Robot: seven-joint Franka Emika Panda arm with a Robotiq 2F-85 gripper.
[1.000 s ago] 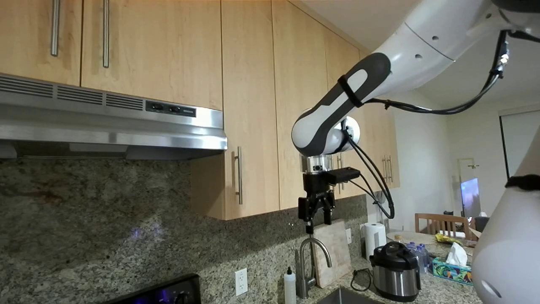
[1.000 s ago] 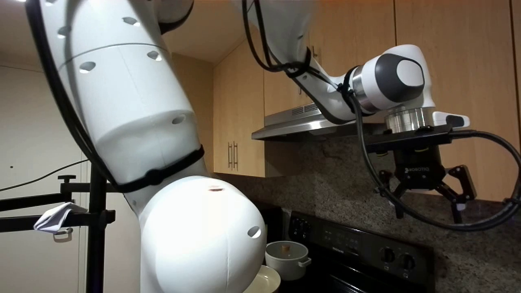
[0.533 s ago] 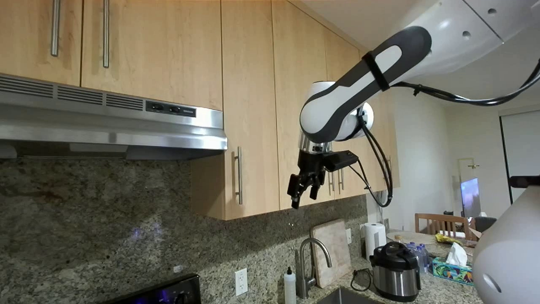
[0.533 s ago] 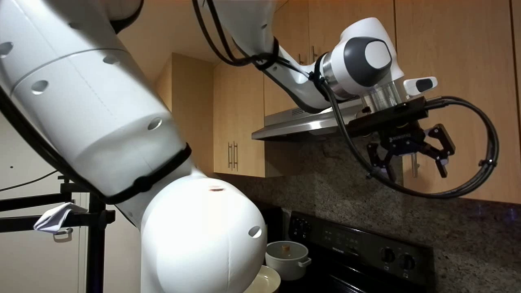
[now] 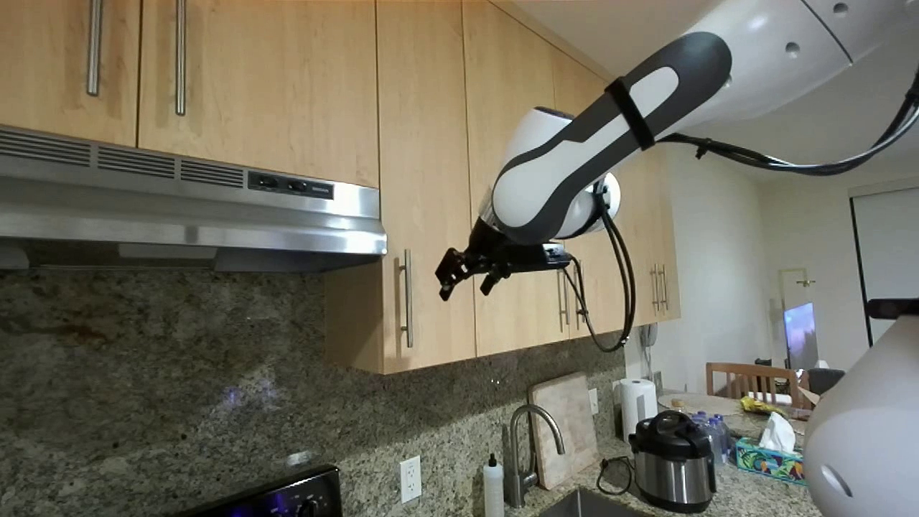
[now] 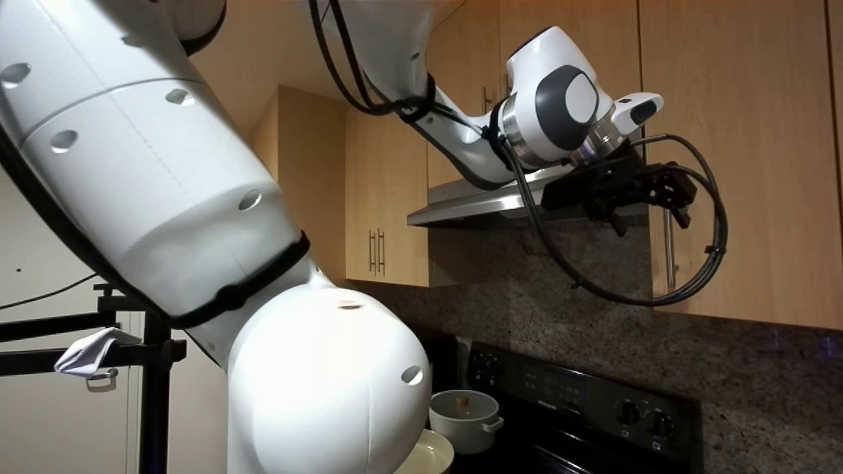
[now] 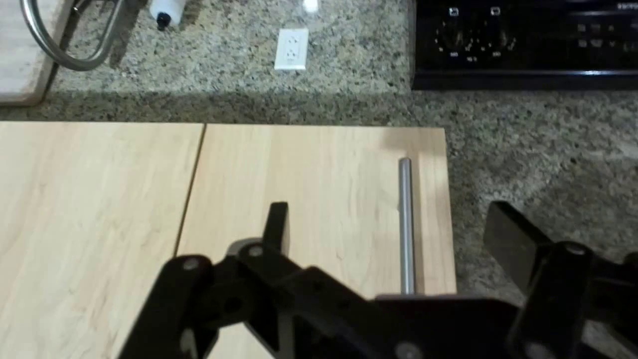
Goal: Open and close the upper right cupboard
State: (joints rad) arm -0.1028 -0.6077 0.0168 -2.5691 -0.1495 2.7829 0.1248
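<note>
In an exterior view, just right of the steel range hood [image 5: 287, 208], the upper right cupboard [image 5: 425, 172] — closed, with a slim vertical handle [image 5: 408, 298] low on its front; before it, apart from the handle, a black gripper [image 5: 465, 289]. In an exterior view, the tilted gripper [image 6: 651, 222] in front of the same cupboard [image 6: 744, 197], higher than the black stove panel [image 6: 586, 390], overlapping the handle's upper end. In the wrist view, fingers [image 7: 516, 244] spread wide — the handle [image 7: 406, 224] visible between them, a white outlet [image 7: 291, 49] past the cupboard's lower edge.

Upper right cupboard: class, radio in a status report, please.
Gripper open, holding nothing. Upper right cupboard closed. Bar handle between fingers in wrist view, ungripped. Possible snag: cable loop hanging near gripper.
</note>
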